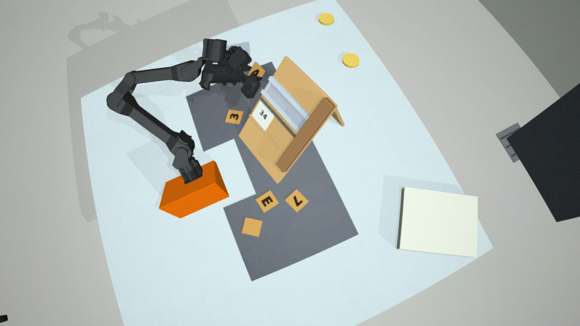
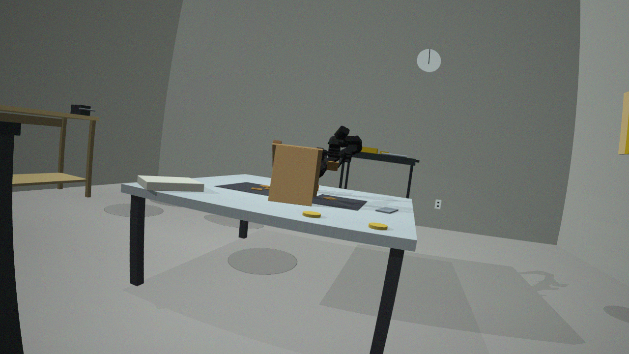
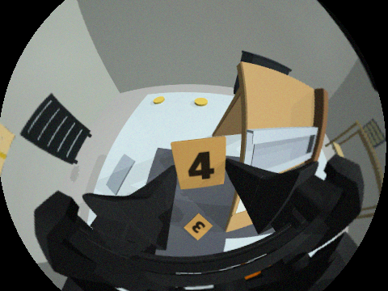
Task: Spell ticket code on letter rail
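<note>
Grip: jaws of the gripper (image 3: pixel 200 189) are clamped on the 4 tile (image 3: pixel 200 163), which stands upright between them, digit facing the wrist camera.
Ticket: ticket (image 1: pixel 260 115) on the board's sloped face reads 34.
Board: board (image 1: pixel 292 87) stands near the middle of the counter (image 1: pixel 133 251), leaning, with its wooden end bar (image 1: pixel 306 133) toward the counter's near-right side.
Rail: rail (image 1: pixel 283 106) runs along the board from that bar toward the far-left; its open end points at the gripper and no tile shows in it.
Key relation: the 4 tile hangs just off the rail's open end, above the counter; the rail's long axis runs away from the jaws toward the bar, so the coming move is likely a straight push along that axis.
Order: judged from the ticket, 4 goes in first and home against the bar, leaving 3 to follow on its left.
3 tile: 3 tile (image 1: pixel 234 117) lies flat on the dark mat (image 1: pixel 210 117), just beside the board's lower edge.
Others: E tile (image 1: pixel 267 201), 7 tile (image 1: pixel 296 200) and a blank tile (image 1: pixel 251 226) lie toward the near edge.
Risk: a tilted tile may jam at the rail mouth or shove the board.
</note>
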Controlling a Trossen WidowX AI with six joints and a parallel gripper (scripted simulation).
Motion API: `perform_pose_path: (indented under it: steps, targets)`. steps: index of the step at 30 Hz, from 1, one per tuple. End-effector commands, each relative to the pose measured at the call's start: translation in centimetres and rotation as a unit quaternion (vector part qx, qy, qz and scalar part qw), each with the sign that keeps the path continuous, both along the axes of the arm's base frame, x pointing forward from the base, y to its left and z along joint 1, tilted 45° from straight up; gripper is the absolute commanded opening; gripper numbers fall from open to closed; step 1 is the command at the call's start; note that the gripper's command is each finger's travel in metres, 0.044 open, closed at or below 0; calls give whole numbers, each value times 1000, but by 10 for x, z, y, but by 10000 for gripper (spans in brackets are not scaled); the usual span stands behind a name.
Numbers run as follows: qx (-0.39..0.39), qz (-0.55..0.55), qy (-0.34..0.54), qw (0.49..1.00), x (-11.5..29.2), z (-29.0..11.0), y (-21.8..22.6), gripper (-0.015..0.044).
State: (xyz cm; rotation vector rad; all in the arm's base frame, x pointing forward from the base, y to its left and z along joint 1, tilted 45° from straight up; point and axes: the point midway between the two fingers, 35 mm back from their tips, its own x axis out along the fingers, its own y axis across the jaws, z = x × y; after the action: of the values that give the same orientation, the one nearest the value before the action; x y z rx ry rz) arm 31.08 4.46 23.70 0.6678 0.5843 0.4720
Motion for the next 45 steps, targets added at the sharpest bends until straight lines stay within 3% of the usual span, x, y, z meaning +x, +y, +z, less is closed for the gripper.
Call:
perform_pose_path:
  steps: [1,45]
  targets:
    - [0,3,0,1000,0,-2,-1,0]
    - [0,3,0,1000,5,-18,-16,0]
